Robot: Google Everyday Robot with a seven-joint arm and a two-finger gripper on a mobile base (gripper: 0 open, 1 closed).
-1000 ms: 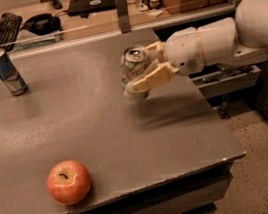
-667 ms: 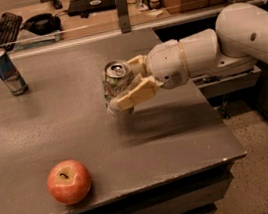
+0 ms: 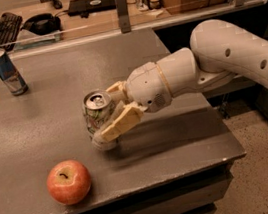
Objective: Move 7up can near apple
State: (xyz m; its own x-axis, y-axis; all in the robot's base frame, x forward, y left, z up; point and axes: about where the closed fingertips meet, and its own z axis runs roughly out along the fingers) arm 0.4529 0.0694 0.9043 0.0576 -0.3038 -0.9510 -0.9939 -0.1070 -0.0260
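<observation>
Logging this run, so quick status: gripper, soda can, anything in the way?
Gripper shut on the can, centre of the table. Can upright, apple apart, nearer the front edge. Nothing between them; blue can far back.

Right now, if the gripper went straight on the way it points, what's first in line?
Likely the apple. The gripper, fingers shut on the can, points left in view and slightly toward the table's front edge, roughly at it. Depth is unclear; it might pass just behind.
</observation>
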